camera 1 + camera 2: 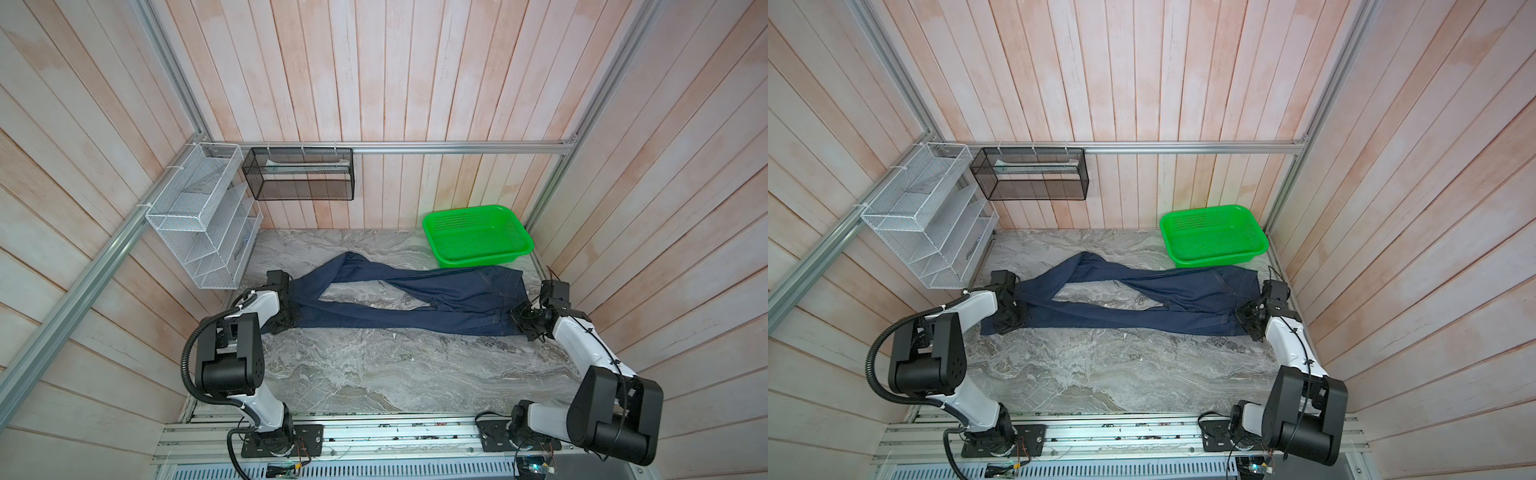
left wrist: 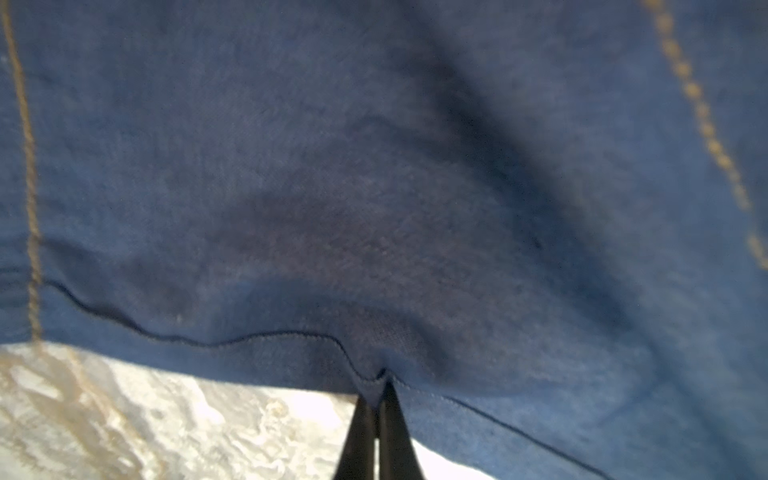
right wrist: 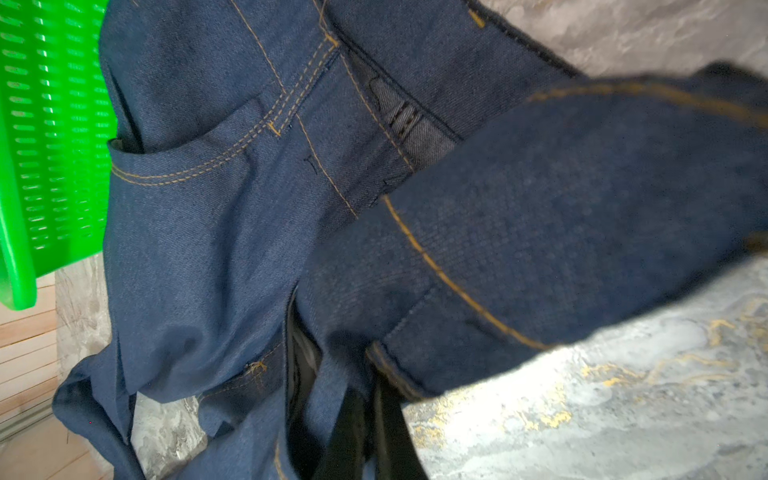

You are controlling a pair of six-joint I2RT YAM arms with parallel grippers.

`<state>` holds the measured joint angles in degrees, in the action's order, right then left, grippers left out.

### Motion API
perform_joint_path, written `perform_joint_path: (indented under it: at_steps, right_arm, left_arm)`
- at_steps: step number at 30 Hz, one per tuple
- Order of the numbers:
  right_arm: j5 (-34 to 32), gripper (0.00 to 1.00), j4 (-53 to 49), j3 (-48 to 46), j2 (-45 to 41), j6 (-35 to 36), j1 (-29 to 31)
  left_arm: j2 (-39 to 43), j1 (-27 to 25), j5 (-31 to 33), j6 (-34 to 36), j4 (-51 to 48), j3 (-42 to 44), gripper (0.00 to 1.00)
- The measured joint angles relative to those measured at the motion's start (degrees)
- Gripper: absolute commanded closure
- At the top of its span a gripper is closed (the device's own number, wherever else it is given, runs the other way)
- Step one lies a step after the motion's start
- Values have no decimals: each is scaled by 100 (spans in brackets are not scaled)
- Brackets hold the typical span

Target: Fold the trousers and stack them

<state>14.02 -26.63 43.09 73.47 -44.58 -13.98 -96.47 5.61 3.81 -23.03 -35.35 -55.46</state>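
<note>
The trousers (image 1: 457, 299) (image 1: 1192, 301) are dark navy jeans with tan stitching. They lie across the marble table in both top views, waist at the right and legs crossing toward the left. My left gripper (image 1: 291, 312) (image 1: 1020, 314) is at the near leg's end. In the left wrist view its black fingers are shut (image 2: 380, 386) on the hem edge of the denim (image 2: 374, 187). My right gripper (image 1: 519, 316) (image 1: 1242, 316) is at the waist. In the right wrist view it is shut (image 3: 370, 390) on a waistband fold of the jeans (image 3: 208, 228), lifted off the table.
A green perforated basket (image 1: 478, 259) (image 1: 1212, 259) (image 3: 16, 208) stands at the back right, touching the waist end. A white wire rack (image 1: 199, 216) and a black mesh bin (image 1: 299, 174) hang at the back left. Bare marble tabletop (image 1: 374, 365) lies in front of the jeans.
</note>
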Motion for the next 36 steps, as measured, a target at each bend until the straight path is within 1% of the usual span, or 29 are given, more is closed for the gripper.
perform_joint_path:
  at_steps: [2, 5, 11, 17, 26, 28, 29, 30, 31, 32, 33, 34, 36]
  right_arm:
    - [2, 92, -31, 0, -61, 0, 0]
    - [2, 92, -127, 0, -212, 13, 0]
    - [-46, 91, -568, -13, -660, 155, 0]
    - [-131, 90, -992, -339, -1215, 286, 2]
    - [-258, 87, -1910, -798, -2201, 374, 7]
    - [-260, 85, -2122, -844, -2507, 391, 28]
    - [-299, 82, -2210, -852, -2627, 380, 90]
    - [-385, 79, -2312, -848, -2763, 317, 236]
    - [-463, 77, -2406, -833, -2865, 243, 420]
    - [-505, 74, -2487, -815, -2920, 216, 546]
    - [-529, 69, -2575, -780, -2944, 179, 638]
    - [-573, 64, -2656, -734, -2929, 149, 678]
    - [-667, 59, -2793, -625, -2870, 136, 686]
  left_arm:
    - [90, -2, 63, -4, -50, -9, 100]
    - [494, 0, 157, 9, -291, -79, 100]
    - [1803, 98, 348, 144, -876, -354, 100]
    - [2699, 131, 345, 236, -1615, -402, 100]
    - [3456, 68, 219, 238, -2387, -568, 100]
    - [3591, 70, 205, 232, -2533, -568, 100]
    - [3641, 70, 199, 227, -2581, -566, 100]
    - [3700, 70, 197, 225, -2634, -566, 96]
    - [3757, 68, 197, 225, -2686, -566, 90]
    - [3807, 70, 199, 236, -2730, -566, 79]
    - [3858, 70, 205, 249, -2780, -566, 64]
    - [3910, 70, 225, 247, -2833, -568, 54]
    - [3974, 70, 254, 247, -2942, -603, 48]
